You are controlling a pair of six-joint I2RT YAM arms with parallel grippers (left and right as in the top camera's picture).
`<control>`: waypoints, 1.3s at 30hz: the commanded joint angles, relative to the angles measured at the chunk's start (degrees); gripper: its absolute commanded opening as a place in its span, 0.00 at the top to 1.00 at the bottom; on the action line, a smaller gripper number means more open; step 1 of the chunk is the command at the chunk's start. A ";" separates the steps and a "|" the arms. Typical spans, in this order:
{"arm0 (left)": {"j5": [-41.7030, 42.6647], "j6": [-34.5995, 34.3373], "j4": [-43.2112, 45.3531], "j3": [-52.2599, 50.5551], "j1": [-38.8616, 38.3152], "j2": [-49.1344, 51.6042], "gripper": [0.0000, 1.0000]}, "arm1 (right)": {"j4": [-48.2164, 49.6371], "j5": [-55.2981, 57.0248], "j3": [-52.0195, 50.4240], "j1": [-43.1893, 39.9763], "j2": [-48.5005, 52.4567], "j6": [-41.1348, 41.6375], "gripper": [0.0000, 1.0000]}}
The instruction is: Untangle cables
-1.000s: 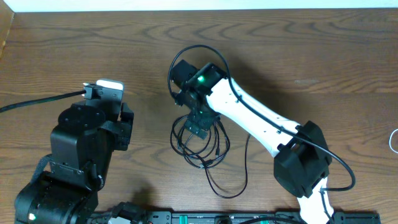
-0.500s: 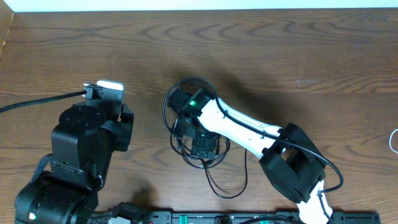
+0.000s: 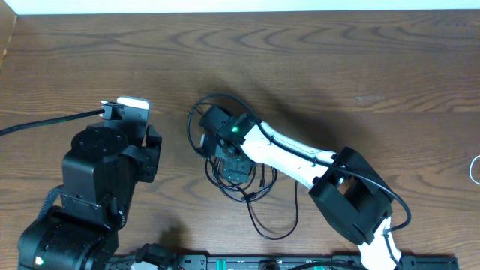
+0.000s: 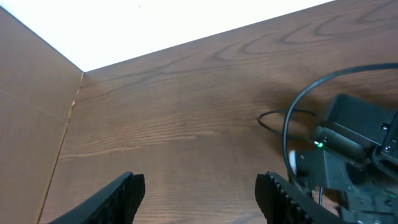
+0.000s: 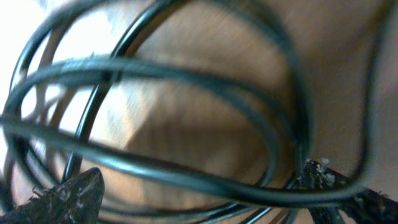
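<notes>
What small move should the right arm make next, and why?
Probably close the right gripper on the black cable. In the wrist view its fingers stand apart, with the loops lying very near between them. The overhead view shows it down on the tangle, so a grip seems ready but is not yet made.

Arms: two, a left arm [image 3: 90, 187] and a right arm [image 3: 292, 154]
Black cable: one [image 3: 244, 196], in several loops near the middle of the table [image 3: 375, 60]
White cable: one [image 3: 475, 169], only a bit showing at the right edge
Table: one
</notes>
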 commanded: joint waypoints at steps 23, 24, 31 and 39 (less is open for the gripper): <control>-0.15 -0.55 -0.07 0.76 0.20 -0.04 0.37 | 8.66 -1.40 -0.22 1.11 -0.98 62.77 0.39; -0.15 -0.57 -0.07 0.76 0.20 -0.04 0.38 | 8.63 -1.27 -0.22 1.11 -0.98 62.75 0.48; -0.15 -0.57 -0.07 0.76 0.20 -0.04 0.37 | 7.78 -2.93 -0.22 1.11 -0.98 65.99 0.62; -0.15 -0.55 -0.04 0.76 0.20 -0.04 0.37 | 9.53 -16.72 0.00 1.16 -1.05 69.35 0.46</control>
